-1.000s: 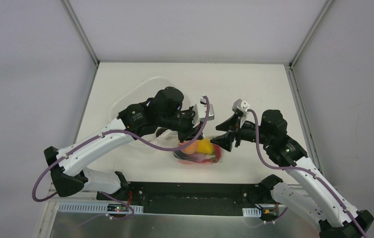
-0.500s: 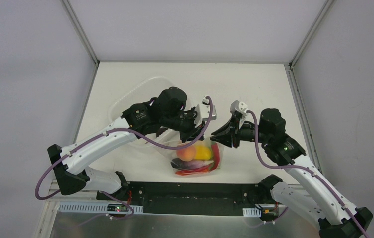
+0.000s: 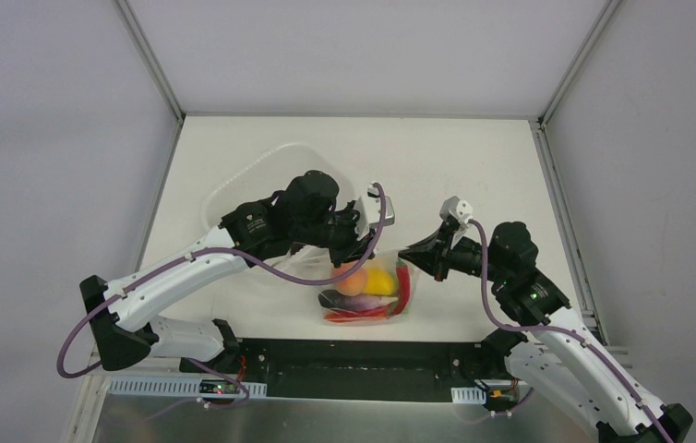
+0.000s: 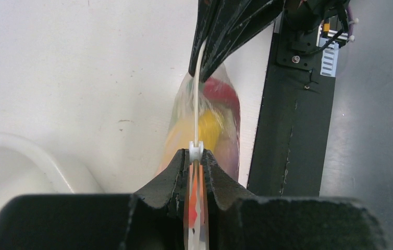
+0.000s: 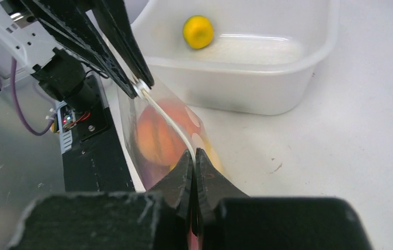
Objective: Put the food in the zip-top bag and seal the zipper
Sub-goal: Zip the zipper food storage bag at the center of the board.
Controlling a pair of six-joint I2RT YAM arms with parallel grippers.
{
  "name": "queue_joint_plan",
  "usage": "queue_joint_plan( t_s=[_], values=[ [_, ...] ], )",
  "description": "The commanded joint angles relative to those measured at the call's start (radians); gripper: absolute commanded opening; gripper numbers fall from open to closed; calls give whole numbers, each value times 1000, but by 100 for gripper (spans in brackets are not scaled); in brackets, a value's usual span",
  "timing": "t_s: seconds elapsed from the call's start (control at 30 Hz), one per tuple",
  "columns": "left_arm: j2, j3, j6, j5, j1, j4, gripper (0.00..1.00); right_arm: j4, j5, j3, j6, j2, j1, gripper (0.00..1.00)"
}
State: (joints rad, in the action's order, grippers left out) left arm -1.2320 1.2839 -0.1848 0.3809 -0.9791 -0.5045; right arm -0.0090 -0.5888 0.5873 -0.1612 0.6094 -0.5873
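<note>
In the last second the right gripper has drawn away from the left gripper, stretching the zipper taut between them. The left pinches the zipper's slider, the right its strip, so sealing seems underway. The zip-top bag sags below, near the table's front edge — orange, yellow and red food shows through its clear plastic.

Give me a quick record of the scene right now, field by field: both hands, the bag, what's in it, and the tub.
left hand: shut on the zipper's white slider
right hand: shut on one end of the zipper
bag: hangs below the strip stretched between the two hands
in the bag: orange piece, yellow piece, red piece, dark purple piece
tub: on the table beside the bag, round yellow piece inside
seal: cannot tell if pressed shut
</note>
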Motion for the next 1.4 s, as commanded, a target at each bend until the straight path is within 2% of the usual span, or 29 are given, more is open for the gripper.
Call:
queue_joint_plan(
  t_s=[0.0, 0.27, 0.63, 0.77, 0.8, 0.9, 1.0, 1.17, 1.37],
  values=[
    [94, -49, -2, -67, 30, -25, 0, 90, 152, -10, 35, -36, 5, 0],
    [223, -178, 25, -126, 78, -29, 0, 86, 222, -24, 48, -54, 6, 0],
    [263, -180, 0, -178, 108, -105, 0, 67, 226, 2, 55, -47, 5, 0],
    [247, -175, 5, -143, 110, -60, 0, 34, 204, 30, 66, -46, 5, 0],
    [237, -163, 8, -114, 111, -53, 0, 27, 212, 40, 77, -45, 5, 3],
    [192, -119, 9, -66, 109, -47, 0, 2, 205, 91, 88, -32, 5, 39],
    [166, -95, 2, -50, 110, -41, 0, -113, 118, 183, 25, 12, 5, 58],
    [155, -80, -2, -16, 111, -31, 0, -287, -6, 322, -101, 100, 6, 72],
    [157, -69, 11, 5, 110, -27, 0, -325, -155, 390, -154, 203, 5, 74]
  ],
)
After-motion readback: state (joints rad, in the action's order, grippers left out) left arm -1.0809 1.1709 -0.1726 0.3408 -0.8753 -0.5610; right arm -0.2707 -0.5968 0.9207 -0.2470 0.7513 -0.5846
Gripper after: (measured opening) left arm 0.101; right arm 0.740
